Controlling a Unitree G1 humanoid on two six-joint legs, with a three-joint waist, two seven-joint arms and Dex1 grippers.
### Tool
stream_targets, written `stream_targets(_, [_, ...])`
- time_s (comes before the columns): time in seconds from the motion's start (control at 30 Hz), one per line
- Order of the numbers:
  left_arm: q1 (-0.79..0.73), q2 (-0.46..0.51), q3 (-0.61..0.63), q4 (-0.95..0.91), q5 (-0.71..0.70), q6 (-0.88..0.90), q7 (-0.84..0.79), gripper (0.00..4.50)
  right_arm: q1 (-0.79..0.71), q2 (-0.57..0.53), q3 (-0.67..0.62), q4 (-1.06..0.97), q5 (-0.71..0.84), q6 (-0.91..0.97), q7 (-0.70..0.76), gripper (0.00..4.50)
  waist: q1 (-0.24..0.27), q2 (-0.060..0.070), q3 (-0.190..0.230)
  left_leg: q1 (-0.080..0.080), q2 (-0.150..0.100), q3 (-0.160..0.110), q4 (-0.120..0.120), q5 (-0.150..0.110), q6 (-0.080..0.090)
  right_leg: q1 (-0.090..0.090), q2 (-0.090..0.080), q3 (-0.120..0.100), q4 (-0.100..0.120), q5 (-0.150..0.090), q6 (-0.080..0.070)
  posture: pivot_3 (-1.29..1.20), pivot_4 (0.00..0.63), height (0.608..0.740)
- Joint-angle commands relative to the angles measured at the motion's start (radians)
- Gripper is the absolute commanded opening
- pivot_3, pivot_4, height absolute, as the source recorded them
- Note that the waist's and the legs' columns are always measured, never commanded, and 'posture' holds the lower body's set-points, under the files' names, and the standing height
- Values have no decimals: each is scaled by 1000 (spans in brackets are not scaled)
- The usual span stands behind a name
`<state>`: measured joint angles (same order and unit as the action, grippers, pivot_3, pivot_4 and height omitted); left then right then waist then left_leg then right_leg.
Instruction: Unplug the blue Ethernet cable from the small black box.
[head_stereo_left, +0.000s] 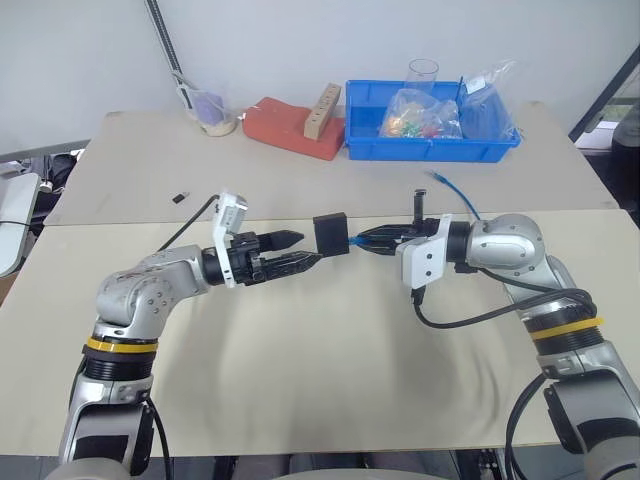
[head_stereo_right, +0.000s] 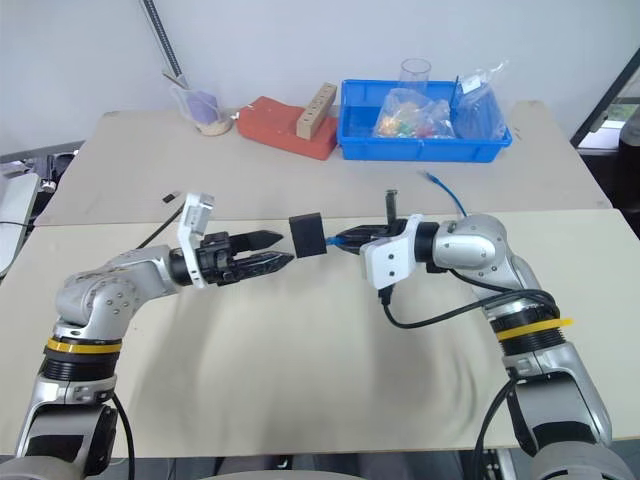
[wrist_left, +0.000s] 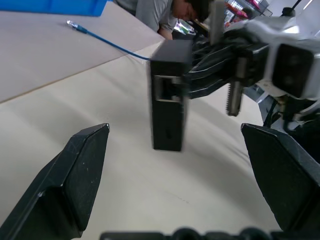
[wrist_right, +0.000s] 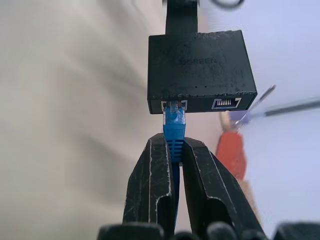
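The right gripper (wrist_right: 172, 150) is clamped on the blue Ethernet cable (wrist_right: 174, 131) just behind its plug, its two black fingers (wrist_right: 150, 185) pressed together around the blue boot. The plug sits in one port of the small black box (head_stereo_left: 331, 233), which hangs in the air above the beige table (head_stereo_left: 300, 370), carried only by the cable. In the head views the box is between the two grippers, at the tip of the right one. The rest of the cable trails back past the right wrist, and its free end with a clear plug lies on the table in front of the blue plastic bin (head_stereo_left: 430, 148). The left gripper (head_stereo_left: 300, 252) points level toward the box from the other side, its fingers (wrist_left: 75, 175) spread wide; the box stands in front of the gap between them, not touched by either. At the far side of the table lie a red pad (head_stereo_left: 290, 128) with a wooden block (head_stereo_left: 322, 110) leaning on it, and the bin holds clear bags and a glass. A tiny black object (head_stereo_left: 180, 197) lies near the table's left part.
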<state>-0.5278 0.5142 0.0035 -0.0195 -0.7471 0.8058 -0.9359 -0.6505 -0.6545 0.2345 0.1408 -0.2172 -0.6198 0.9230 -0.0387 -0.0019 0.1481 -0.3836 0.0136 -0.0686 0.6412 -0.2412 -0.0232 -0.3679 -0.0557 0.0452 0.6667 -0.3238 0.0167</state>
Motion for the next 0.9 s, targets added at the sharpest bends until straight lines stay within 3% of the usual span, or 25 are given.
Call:
stream_targets(0.03, [-38,-15,-2,27,25,-53,-31,4500,-20,-3,0,-54,-9,-29,-31,20,0,0,0,0,0,0,0,0,0,0,0,0,0,0,0,0,150,740])
stream_targets(0.13, [-47,-32,-7,40,37,-73,-49,4500,-24,0,4,-66,-10,-25,-39,20,-1,0,0,0,0,0,0,0,0,0,0,0,0,0,0,0,150,740])
stream_targets(0.23, [-53,-52,-4,49,42,-81,-62,3675,-32,2,11,-66,-13,-24,-45,0,-1,0,0,0,0,0,0,0,0,0,0,0,0,0,0,0,150,740])
stream_targets(0.4, [-56,-59,0,52,44,-79,-77,1129,-46,1,22,-57,-11,-28,-49,0,-2,0,0,0,0,0,0,0,0,0,0,0,0,0,0,0,150,740])
stream_targets(0.47, [-55,-59,0,50,48,-78,-82,566,-50,2,25,-56,-8,-29,-47,0,-1,0,0,0,0,0,0,0,0,0,0,0,0,0,0,0,150,740])
stream_targets(0.53, [-54,-58,-2,47,50,-77,-87,582,-54,3,32,-58,13,-18,-28,0,-2,0,0,0,0,0,0,0,0,0,0,0,0,0,0,0,150,740])
stream_targets(0.6, [-54,-47,-16,44,62,-80,-101,582,-45,-6,49,-95,110,97,72,1005,-2,0,0,0,0,0,0,0,0,0,0,0,0,0,0,0,150,740])
stream_targets(0.7, [-56,-36,-24,47,77,-96,-128,582,-35,-17,45,-161,226,310,174,1979,-2,0,0,0,0,0,0,0,0,0,0,0,0,0,0,0,150,740])
stream_targets(0.8, [-59,-23,-35,51,103,-130,-168,582,-41,-18,10,-252,389,673,219,2979,-1,0,0,0,0,-1,0,0,0,0,0,0,0,0,0,0,150,740])
stream_targets(0.9, [-61,-18,-44,57,119,-163,-207,582,-76,-12,-26,-295,534,1006,219,2979,1,0,0,0,0,-1,0,0,0,0,0,0,0,0,0,0,150,740])
